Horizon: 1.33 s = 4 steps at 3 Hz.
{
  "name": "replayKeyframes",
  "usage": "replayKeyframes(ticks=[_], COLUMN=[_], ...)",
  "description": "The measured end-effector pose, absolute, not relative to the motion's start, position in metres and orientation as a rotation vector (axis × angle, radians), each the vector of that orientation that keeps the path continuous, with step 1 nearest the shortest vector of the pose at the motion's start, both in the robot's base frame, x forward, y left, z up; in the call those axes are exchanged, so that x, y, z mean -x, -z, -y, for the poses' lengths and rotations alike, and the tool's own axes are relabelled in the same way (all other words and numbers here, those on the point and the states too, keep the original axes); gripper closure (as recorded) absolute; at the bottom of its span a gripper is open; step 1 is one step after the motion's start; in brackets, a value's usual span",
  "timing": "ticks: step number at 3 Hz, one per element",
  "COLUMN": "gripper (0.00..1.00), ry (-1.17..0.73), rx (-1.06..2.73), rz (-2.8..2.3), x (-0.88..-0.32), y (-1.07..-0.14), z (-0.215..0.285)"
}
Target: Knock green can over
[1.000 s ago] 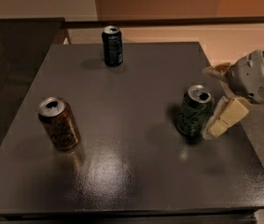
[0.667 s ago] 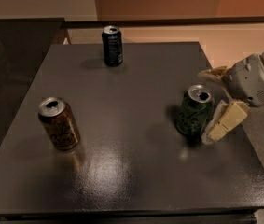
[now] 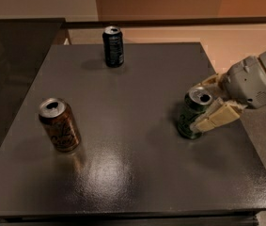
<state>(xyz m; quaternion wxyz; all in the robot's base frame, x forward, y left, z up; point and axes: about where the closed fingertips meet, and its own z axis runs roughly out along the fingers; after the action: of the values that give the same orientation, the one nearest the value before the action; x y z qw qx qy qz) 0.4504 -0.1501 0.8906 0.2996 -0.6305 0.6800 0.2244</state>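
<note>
The green can (image 3: 191, 116) stands upright on the dark table (image 3: 132, 126), right of the middle, with its silver top showing. My gripper (image 3: 207, 102) reaches in from the right at the can's height. It is open, with the jaws on either side of the can. The near pale finger (image 3: 215, 118) lies against the can's right side, and the far finger (image 3: 204, 85) shows just behind the can's top.
An orange-gold can (image 3: 59, 125) stands at the table's left. A black can (image 3: 113, 46) stands near the far edge. The table's right edge (image 3: 245, 126) runs just under my gripper, and a dark counter (image 3: 10, 51) lies to the left.
My gripper has moved a little to the left, so the near finger now overlaps the green can's side. The can still stands in the same spot.
</note>
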Motion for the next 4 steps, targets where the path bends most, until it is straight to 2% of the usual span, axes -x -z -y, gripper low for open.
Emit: replayKeyframes(ticks=[1,2,3,4], gripper=[0.61,0.83,1.0,1.0], ry=[-0.58,-0.485,-0.341,-0.21], rx=[1.664,1.665,1.713,1.786], rz=[-1.797,-1.845,-1.97,-2.107], x=[-0.453,-0.459,-0.463,-0.466], y=[-0.901,-0.917,-0.929,-0.925], z=[0.149,0.148,0.146,0.147])
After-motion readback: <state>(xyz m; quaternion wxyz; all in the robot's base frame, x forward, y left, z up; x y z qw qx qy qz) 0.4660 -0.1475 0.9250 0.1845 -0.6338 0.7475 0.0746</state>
